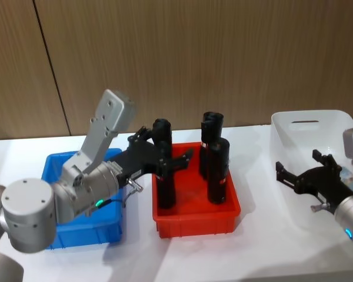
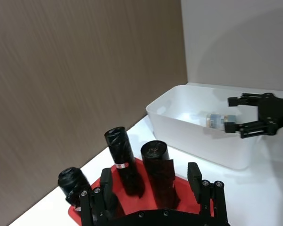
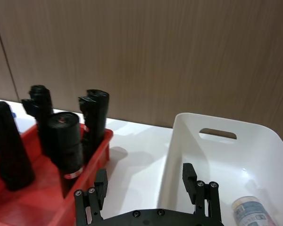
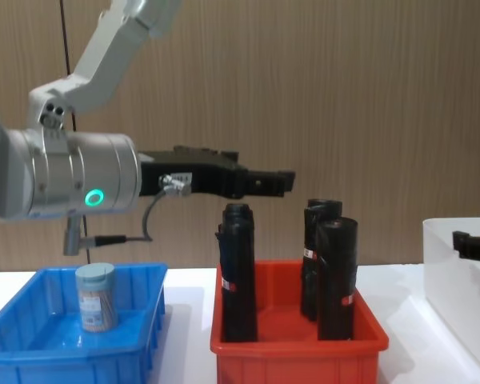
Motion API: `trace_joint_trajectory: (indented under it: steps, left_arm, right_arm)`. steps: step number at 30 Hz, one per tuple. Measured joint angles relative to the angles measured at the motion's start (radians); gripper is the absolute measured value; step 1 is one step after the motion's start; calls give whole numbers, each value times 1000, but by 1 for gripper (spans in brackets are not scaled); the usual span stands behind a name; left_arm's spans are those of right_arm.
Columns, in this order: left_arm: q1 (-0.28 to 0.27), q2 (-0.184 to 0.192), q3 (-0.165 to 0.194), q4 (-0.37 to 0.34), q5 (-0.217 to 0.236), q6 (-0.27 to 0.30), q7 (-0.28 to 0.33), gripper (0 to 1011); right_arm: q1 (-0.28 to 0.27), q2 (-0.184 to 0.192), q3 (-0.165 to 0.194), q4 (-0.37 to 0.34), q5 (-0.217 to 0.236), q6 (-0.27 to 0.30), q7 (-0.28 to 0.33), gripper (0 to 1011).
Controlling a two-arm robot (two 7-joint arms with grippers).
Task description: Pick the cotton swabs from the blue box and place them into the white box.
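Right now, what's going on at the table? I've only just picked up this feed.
The job is partway done. One jar of cotton swabs lies on the floor of the white box, and the right tool hangs open and empty over that box. A second jar stands upright in the blue box. The left tool, also open and empty, hovers above the left end of the red bin of black rolls, not over that jar.
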State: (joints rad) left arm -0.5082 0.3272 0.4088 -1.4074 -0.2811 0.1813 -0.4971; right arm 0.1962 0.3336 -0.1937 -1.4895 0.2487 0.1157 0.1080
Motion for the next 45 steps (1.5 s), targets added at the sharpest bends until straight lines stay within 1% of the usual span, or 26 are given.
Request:
trace_joint_trajectory:
  steps: [5, 6, 9, 10, 11, 13, 16, 17, 20, 22, 23, 30, 36, 41, 45]
  left_arm:
    - [39, 8, 6, -31, 11, -24, 69, 999]
    - [44, 9, 8, -36, 13, -27, 80, 999]
    - [66, 14, 11, -54, 20, -41, 119, 1000]
    - [78, 16, 13, -63, 23, -48, 140, 1000]
    - [78, 16, 13, -63, 23, -48, 140, 1000]
    - [99, 20, 17, -80, 30, -61, 177, 1000]
    - [117, 24, 20, -94, 34, -71, 209, 1000]
    - [128, 26, 22, -103, 38, -78, 228, 1000]
    - [144, 29, 25, -116, 42, -89, 257, 1000]
    - [166, 34, 28, -135, 49, -103, 298, 1000]
    - [166, 34, 28, -135, 49, -103, 298, 1000]
    - [222, 45, 38, -179, 66, -137, 396, 1000]
    - [257, 53, 44, -208, 77, -159, 461, 1000]
    - [269, 55, 46, -218, 80, -166, 482, 1000]
    - [271, 55, 46, -219, 81, -168, 486, 1000]
  right_arm:
    - [-59, 1, -10, -78, 12, -23, -12, 1002]
    - [-59, 1, -10, -78, 12, -23, -12, 1002]
    - [-96, 2, -15, -126, 19, -37, -19, 1001]
    - [-96, 2, -15, -126, 19, -37, -19, 1001]
    - [-112, 3, -17, -147, 22, -43, -22, 1002]
    - [-133, 3, -21, -175, 25, -51, -27, 1002]
    - [-162, 4, -25, -212, 30, -63, -32, 1002]
    - [-168, 4, -26, -221, 31, -65, -34, 1001]
    - [-189, 4, -30, -250, 36, -74, -37, 1001]
    - [-197, 4, -31, -260, 37, -77, -39, 1002]
    - [-200, 4, -31, -264, 38, -78, -40, 1002]
    - [-211, 4, -33, -277, 39, -81, -42, 1001]
    - [-211, 4, -32, -278, 39, -82, -42, 1001]
    - [-211, 4, -32, -278, 39, -82, -42, 1002]
    - [-211, 4, -32, -277, 39, -82, -42, 1002]
